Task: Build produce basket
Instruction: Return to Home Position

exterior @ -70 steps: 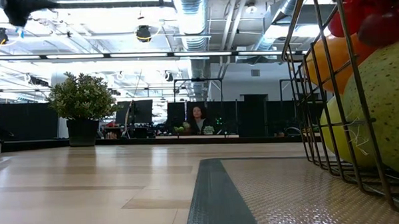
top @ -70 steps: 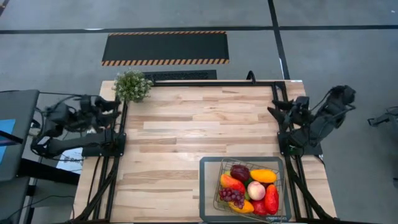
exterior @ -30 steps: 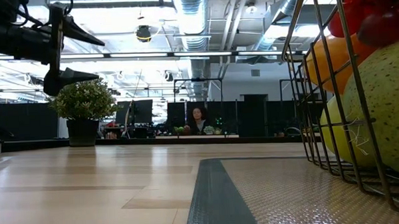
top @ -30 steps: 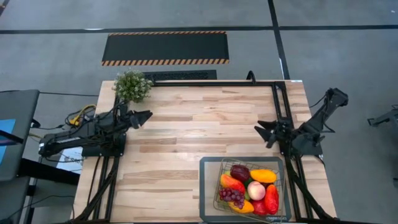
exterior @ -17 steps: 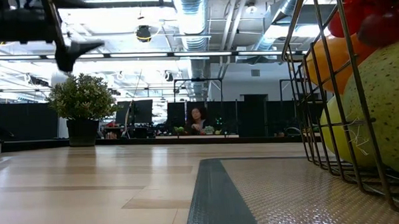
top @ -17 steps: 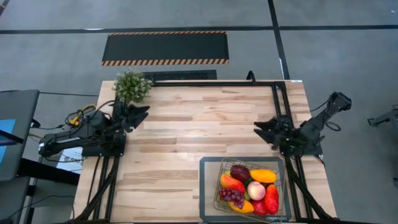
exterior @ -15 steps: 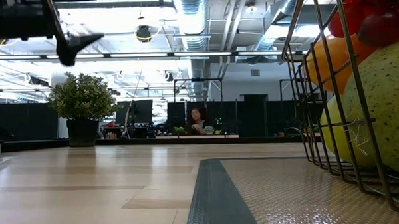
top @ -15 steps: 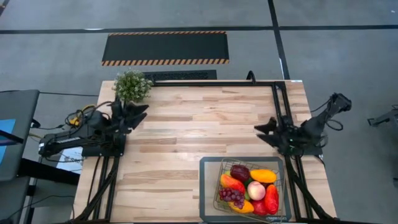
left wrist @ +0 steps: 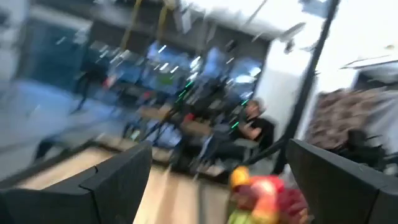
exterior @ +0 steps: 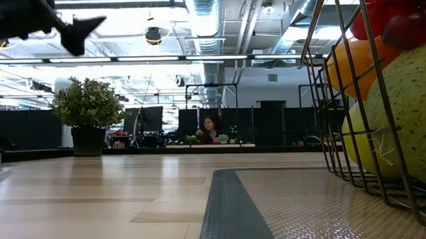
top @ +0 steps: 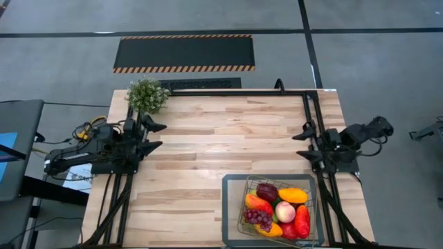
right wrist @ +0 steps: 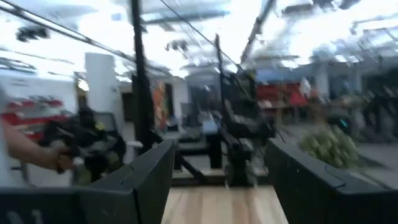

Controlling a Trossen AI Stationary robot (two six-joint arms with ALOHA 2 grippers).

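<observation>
Two arms, both parked at the side edges of the counter (top: pixel 208 138), neither holding anything. The left gripper (top: pixel 154 136) sits at the left edge, close to the potted plant (top: pixel 147 95), with its fingers spread wide and empty. The right gripper (top: pixel 303 142) sits opposite at the right edge, also spread and empty. Change over the last second: both grippers reached a little farther in over the planks and were twisted; now they are drawn back and levelled, and the right arm's elbow is folded lower. The wire basket (top: pixel 242 204) has not moved. It stands at the counter's near right corner on a grey mat (top: pixel 232 185), well apart from both grippers. The produce is heaped inside it: pink peach (top: pixel 285 211) in the middle, purple grapes (top: pixel 257 218) beside it, yellow pepper (top: pixel 293 196), red pepper (top: pixel 302 221). No fruit shows on the planks outside the basket. Judgement: loading looks finished, the arms are settling to rest, and nothing is left to pick. Surface: pale wood planks, black rails down both sides. Room: grey concrete floor with a hazard-striped floor mat (top: pixel 184 52) beyond the far edge. The low view shows an open workshop with ceiling ducts and a person (exterior: pixel 212 126) far back.
</observation>
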